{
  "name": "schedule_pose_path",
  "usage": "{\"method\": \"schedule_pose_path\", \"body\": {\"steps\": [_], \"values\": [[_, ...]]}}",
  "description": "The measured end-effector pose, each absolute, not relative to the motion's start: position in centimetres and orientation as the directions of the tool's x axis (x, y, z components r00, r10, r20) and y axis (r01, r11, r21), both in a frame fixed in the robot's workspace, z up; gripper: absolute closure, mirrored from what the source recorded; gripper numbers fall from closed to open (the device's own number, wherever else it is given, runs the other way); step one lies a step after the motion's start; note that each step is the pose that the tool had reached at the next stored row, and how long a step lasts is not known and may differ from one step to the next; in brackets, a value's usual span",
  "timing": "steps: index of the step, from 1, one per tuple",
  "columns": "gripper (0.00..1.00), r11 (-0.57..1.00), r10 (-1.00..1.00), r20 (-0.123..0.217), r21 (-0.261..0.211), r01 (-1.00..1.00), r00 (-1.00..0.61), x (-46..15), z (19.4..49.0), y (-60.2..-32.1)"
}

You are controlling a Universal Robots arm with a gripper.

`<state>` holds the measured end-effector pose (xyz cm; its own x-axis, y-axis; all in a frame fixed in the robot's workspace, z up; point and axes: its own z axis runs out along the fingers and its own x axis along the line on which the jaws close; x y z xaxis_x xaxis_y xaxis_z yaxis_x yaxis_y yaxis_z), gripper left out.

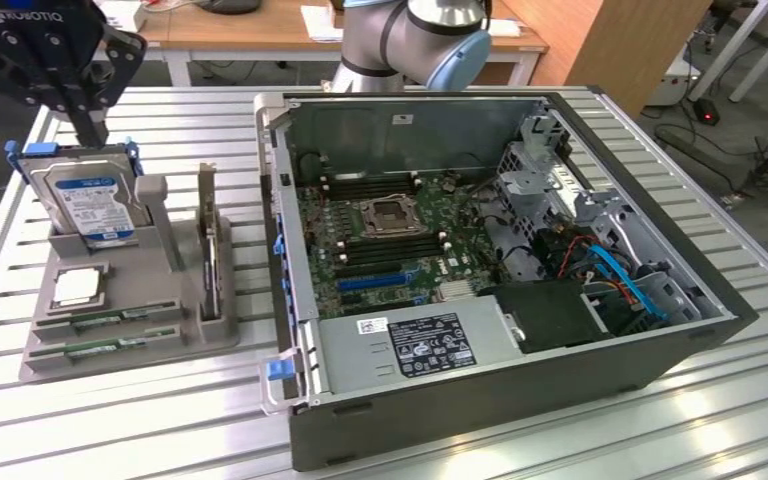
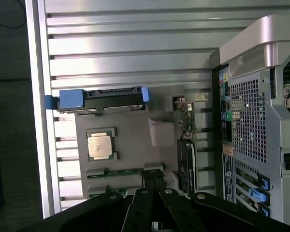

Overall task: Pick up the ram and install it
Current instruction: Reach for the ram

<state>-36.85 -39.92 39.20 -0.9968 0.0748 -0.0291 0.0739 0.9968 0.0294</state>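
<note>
The black gripper [image 1: 95, 135], pressed together, hung over the grey parts tray [image 1: 204, 335]. The thin green ram stick [image 1: 111, 320] lay slotted at the tray's edge opposite the silver-and-blue hard drive [image 1: 91, 205]. A clean pick likely needed jaws spread, centred lengthwise.

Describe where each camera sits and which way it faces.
Exterior view: raised, off the arm, looking down on the table with the open computer case and grey parts holder; the arm and gripper show.
Wrist view: on the wrist, looking down past the shut gripper at the parts holder.
Shared: parts holder, hard drive, ram sticks, computer case, gripper.
</note>
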Motion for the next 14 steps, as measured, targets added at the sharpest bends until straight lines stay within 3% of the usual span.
{"method": "schedule_pose_path", "body": {"steps": [14], "values": [[0.91, 0.997, 0.074, -0.028, 0.026, 0.073, -0.997, -36.84, 39.16, -40.75]]}}
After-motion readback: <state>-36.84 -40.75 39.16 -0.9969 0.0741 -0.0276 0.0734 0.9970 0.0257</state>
